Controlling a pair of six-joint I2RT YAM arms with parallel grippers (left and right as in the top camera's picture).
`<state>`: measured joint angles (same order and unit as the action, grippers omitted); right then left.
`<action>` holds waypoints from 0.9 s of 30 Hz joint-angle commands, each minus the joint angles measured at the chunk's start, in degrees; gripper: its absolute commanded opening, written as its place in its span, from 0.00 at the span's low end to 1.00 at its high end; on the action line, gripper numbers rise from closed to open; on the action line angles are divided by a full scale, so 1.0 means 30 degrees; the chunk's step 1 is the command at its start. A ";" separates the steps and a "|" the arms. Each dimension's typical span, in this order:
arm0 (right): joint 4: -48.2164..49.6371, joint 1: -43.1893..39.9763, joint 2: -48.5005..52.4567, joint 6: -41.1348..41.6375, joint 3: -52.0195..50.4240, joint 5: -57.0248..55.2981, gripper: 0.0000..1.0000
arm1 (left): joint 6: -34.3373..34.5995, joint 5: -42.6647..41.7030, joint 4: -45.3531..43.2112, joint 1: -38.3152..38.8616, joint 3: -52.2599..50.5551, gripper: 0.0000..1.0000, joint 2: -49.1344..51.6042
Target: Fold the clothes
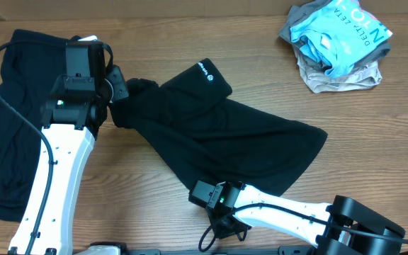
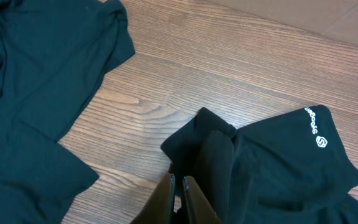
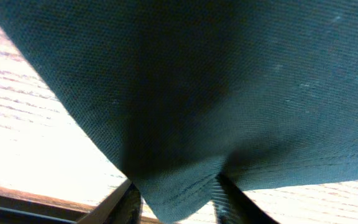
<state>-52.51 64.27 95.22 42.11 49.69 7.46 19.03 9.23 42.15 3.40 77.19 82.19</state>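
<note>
Black shirt [image 1: 218, 127]: lying spread across the frame's centre.
Left gripper [image 2: 179, 190]: jaws pinching together on its bunched left end.
Right gripper [image 3: 176, 199]: meeting the lower hem; jaws around the cloth's edge, grip unclear.
Second black shirt [image 1: 6, 127]: lying far left.
Blue-and-beige pile [image 1: 338, 46]: sitting upper right.

Left arm [image 1: 69, 152]: long white rounded link with a few small dark screw holes. The joint housings and the boxy wrist module [image 1: 78, 62] are black. A thin black cable [image 1: 49, 166] loops off the wrist and runs down the white link.

Right arm [image 1: 282, 207]: same white link, with bulky black joint housings [image 1: 360, 221] at the base end, a black wrist block [image 1: 205, 194] and a looped black cable coil [image 1: 222, 230] beneath.

Left tool [image 2: 179, 199]: flat, dark brownish fingers.

Right tool [image 3: 176, 202]: black fingers, blurred.
</note>
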 commanded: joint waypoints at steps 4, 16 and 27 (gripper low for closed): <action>0.0138 0.0029 0.0015 0.0204 -0.0204 -0.0058 0.04 | -0.0430 0.0117 0.0007 0.0124 0.0153 0.04 0.0066; -0.7643 -0.6798 -0.5319 -0.1792 0.9260 -0.4342 0.04 | -0.0794 0.0517 0.0488 0.0124 0.2514 0.04 -0.2492; -1.2648 -1.5110 -0.6309 -0.8816 2.3831 -0.4102 0.04 | -0.1013 0.2710 0.0962 0.0124 0.5544 0.04 -0.6812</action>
<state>-88.75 21.45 76.71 23.05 113.03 -4.47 17.52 13.65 45.21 3.40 90.85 64.47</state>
